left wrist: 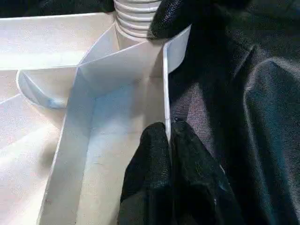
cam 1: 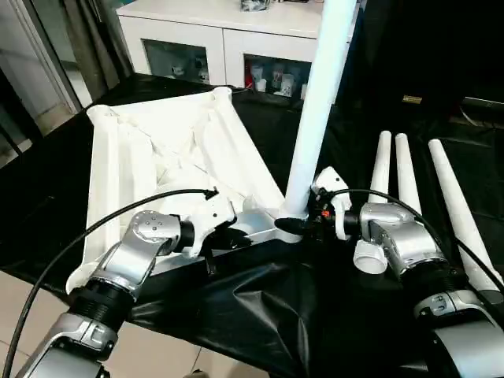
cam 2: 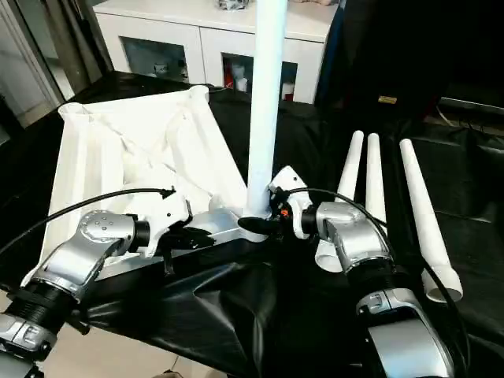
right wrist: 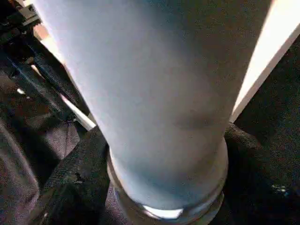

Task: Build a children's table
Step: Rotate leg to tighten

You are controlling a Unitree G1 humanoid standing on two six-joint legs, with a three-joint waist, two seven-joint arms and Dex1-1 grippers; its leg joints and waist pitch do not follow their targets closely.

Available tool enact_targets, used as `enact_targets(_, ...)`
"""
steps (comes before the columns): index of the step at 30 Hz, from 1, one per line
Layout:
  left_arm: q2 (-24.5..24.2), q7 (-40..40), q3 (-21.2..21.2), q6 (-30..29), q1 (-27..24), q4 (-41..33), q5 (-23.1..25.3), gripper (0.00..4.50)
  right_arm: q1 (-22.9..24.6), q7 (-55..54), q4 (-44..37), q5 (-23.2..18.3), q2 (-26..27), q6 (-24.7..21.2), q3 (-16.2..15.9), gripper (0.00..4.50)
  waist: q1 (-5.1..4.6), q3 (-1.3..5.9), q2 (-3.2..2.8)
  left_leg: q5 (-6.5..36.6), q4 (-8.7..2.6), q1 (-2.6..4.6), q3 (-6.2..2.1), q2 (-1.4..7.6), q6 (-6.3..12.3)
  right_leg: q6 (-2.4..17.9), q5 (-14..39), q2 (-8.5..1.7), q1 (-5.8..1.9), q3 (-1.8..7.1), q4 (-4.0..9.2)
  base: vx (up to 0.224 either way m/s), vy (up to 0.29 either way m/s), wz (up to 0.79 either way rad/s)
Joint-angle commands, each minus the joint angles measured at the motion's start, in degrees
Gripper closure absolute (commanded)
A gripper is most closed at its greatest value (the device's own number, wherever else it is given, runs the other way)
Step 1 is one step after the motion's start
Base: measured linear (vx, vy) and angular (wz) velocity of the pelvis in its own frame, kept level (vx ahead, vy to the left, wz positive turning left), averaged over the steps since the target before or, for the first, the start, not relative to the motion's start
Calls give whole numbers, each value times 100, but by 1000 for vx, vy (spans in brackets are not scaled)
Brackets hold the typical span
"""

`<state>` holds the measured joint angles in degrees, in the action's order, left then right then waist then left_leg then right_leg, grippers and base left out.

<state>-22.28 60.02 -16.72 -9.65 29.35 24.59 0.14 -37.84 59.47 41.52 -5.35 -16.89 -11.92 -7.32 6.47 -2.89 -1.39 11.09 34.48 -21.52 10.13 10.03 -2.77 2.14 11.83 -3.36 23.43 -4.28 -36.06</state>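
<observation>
The children's table lies in parts on a black cloth. Its white tabletop [cam 1: 157, 142] rests upside down, ribs showing. One white leg [cam 1: 319, 102] stands upright in the near right corner socket [cam 1: 287, 224]. My left gripper [cam 1: 224, 236] is shut on the tabletop's thin near rim [left wrist: 165, 84], its black fingers [left wrist: 150, 168] pinching the wall just left of that corner. My right gripper [cam 1: 293, 224] is shut on the base of the upright leg [right wrist: 150, 93], with a black finger [right wrist: 70, 183] pressed on each side. Three more legs [cam 1: 407, 181] lie side by side to the right.
A white cabinet [cam 1: 220, 39] with glass doors stands behind the cloth. Black cables loop over both forearms. The cloth's near edge [cam 1: 236, 331] hangs over pale floor tiles. A dark mass fills the back right.
</observation>
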Motion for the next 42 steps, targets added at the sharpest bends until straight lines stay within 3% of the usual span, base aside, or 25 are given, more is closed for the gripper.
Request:
enact_targets(1, 3, 164, -8, 136, -10, -292, -116, 450, 92, 44, -63, -56, 5, -111, -35, 167, 0, 416, 25, 359, -322, 47, -110, 352, 509, 1383, -26, -539, -376, 321, 346, 0, 0, 0)
enact_targets(6, 60, 76, 26, 34, 1, -253, -138, 450, 131, -473, 73, -43, 156, -200, 141, 168, -2, 411, 21, 331, -322, 45, -109, 348, 519, 1384, -59, -540, -371, 321, 348, 0, 0, 0)
enact_targets(9, 156, -93, 53, -78, 46, -188, -117, 450, 87, -1142, 360, 11, 305, -163, 316, 168, -66, 386, 19, 537, -358, 54, -118, 343, 349, 1350, 304, -552, -366, 325, 396, 0, 0, 0)
enact_targets(12, 631, -1101, 201, -346, 371, 356, 97, 450, -19, -2662, 932, -53, 751, -218, 756, 170, -166, 325, 4, 963, -399, 118, -114, 319, 113, 1220, 1094, -552, -338, 343, 521, 0, 0, 0)
enact_targets(14, 961, -1743, 318, -524, 600, 743, 183, 450, -77, -3465, 1168, -81, 1076, -187, 924, 170, -173, 333, 5, 1093, -410, 143, -124, 312, -34, 1128, 1447, -554, -346, 349, 542, 0, 0, 0)
enact_targets(16, 1242, -2249, 397, -609, 789, 1066, 228, 450, -120, -3891, 1248, -69, 1339, -107, 962, 170, -160, 333, 0, 1093, -418, 127, -129, 312, -23, 1063, 1474, -566, -349, 358, 557, 0, 0, 0)
enact_targets(19, 1536, -2711, 442, -653, 972, 1361, 273, 450, -206, -4265, 1318, -25, 1677, 8, 933, 170, -143, 333, -1, 1183, -423, 159, -128, 298, -20, 976, 1595, -567, -332, 364, 588, 0, 0, 0)
enact_targets(20, 1620, -2809, 440, -664, 1025, 1434, 285, 450, -238, -4319, 1334, -3, 1800, 82, 895, 170, -131, 336, -25, 1188, -423, 156, -137, 301, -17, 979, 1584, -573, -334, 361, 581, 0, 0, 0)
enact_targets(22, 1684, -2867, 396, -628, 1073, 1469, 338, 450, -276, -4296, 1356, 38, 1925, 213, 821, 170, -135, 346, -9, 1138, -435, 130, -142, 307, 33, 975, 1413, -566, -353, 355, 566, 0, 0, 0)
enact_targets(24, 1669, -2772, 356, -526, 1070, 1439, 386, 450, -311, -4182, 1357, -4, 1960, 335, 868, 114, -131, 361, -18, 1051, -431, 121, -142, 315, 100, 1036, 1152, -574, -365, 355, 542, 0, 0, 0)
enact_targets(28, 1535, -2436, 279, -328, 969, 1302, 367, 450, -363, -3849, 1313, -78, 1854, 426, 909, 90, -156, 357, -8, 1017, -435, 93, -146, 312, 180, 1081, 1011, -576, -389, 350, 528, 0, 0, 0)
enact_targets(29, 1510, -2367, 277, -302, 947, 1283, 348, 450, -372, -3789, 1301, -80, 1818, 442, 907, 65, -165, 365, -12, 959, -434, 72, -154, 311, 201, 1083, 970, -581, -408, 344, 519, 0, 0, 0)
enact_targets(32, 1172, -1711, 148, -100, 682, 936, 276, 450, -303, -2854, 1017, -57, 1396, 410, 716, 65, -168, 372, -3, 918, -412, 68, -145, 308, 275, 1133, 903, -588, -420, 345, 513, 0, 0, 0)
enact_targets(33, 1085, -1541, 125, -79, 607, 829, 244, 450, -266, -2553, 914, -52, 1270, 398, 641, 65, -172, 384, 4, 794, -407, 37, -150, 321, 371, 1151, 720, -572, -428, 334, 489, 0, 0, 0)
enact_targets(36, 936, -1246, 102, 11, 485, 651, 176, 450, -190, -2082, 743, -17, 1037, 403, 503, 65, -160, 404, -16, 521, -374, 49, -129, 332, 480, 1289, 263, -558, -396, 336, 435, 0, 0, 0)
enact_targets(38, 639, -569, 67, 201, 224, 258, -77, 450, -44, -1315, 436, 45, 592, 471, 300, 65, -113, 403, -24, 521, -359, 43, -122, 353, 554, 1374, 39, -554, -401, 322, 405, 0, 0, 0)
enact_targets(41, 439, -123, 8, 238, 75, 33, -219, 450, 17, -905, 300, 26, 395, 491, 248, 65, -68, 416, -42, 535, -346, 85, -98, 376, 585, 1459, -41, -544, -351, 325, 385, 0, 0, 0)
enact_targets(42, 362, 12, 3, 278, 25, -29, -249, 450, 48, -665, 217, -4, 303, 455, 224, 65, -55, 399, -32, 585, -350, 54, -100, 371, 597, 1448, 9, -543, -369, 325, 388, 0, 0, 0)
